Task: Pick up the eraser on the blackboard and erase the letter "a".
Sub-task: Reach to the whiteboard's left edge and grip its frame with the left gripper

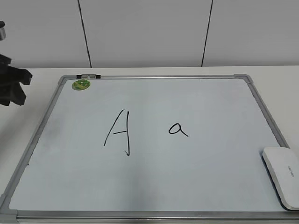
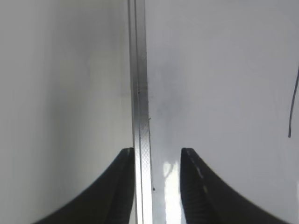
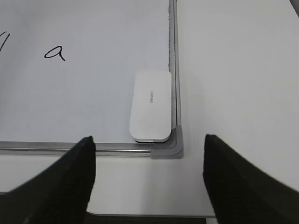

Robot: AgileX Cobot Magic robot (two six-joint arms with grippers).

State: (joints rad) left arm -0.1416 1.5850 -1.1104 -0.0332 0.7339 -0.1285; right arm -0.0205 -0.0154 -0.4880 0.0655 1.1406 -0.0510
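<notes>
White glossy rounded-rectangular eraser (image 3: 151, 106) lies flat in whiteboard's (image 1: 154, 186) near-right corner. Likely light, rigid, slippery; pinch long sides. Right gripper (image 3: 149, 154) spread wide, empty; left gripper (image 2: 156, 156) parted, empty.

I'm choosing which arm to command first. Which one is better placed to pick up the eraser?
The right. The right claw is open and faces the eraser in the whiteboard's near right corner. The left claw hangs by the board's left-side frame edge.
</notes>
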